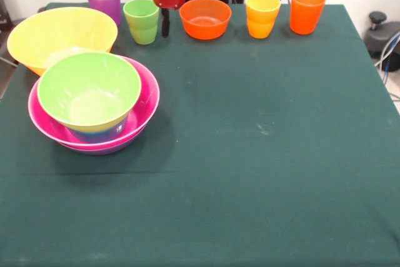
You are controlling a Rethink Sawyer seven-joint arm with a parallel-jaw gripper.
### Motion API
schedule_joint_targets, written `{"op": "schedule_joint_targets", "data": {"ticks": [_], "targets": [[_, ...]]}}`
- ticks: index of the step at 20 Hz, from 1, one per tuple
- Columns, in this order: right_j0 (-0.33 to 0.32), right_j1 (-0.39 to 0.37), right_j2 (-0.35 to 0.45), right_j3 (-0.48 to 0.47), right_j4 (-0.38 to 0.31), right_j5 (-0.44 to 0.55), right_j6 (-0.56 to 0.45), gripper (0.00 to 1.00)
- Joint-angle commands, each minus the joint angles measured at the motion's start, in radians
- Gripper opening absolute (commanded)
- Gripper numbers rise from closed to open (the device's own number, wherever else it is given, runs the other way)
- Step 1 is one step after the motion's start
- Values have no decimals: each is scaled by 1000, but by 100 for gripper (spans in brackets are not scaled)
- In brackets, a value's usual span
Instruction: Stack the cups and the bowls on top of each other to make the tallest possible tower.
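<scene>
The gripper (166, 26) hangs between the light green cup (141, 20), just to its picture-left, and the orange bowl (205, 18); can't tell its state. The tower (94, 107) sits well nearer the camera.

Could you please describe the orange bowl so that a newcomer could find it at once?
Look along the far edge of the green table, where a row of cups stands. The orange bowl sits mid-row, between the green cup and the yellow-orange cup, just beside the gripper. It is the only wide, low vessel in that row.
</scene>
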Motion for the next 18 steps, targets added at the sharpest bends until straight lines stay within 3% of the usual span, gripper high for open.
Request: {"op": "schedule_joint_targets", "data": {"ticks": [1,5,18], "targets": [[-5,-5,119,59,7,9,109,100],[4,-38,109,62,8,53,109,100],[0,-58,106,65,-5,60,94,100]]}}
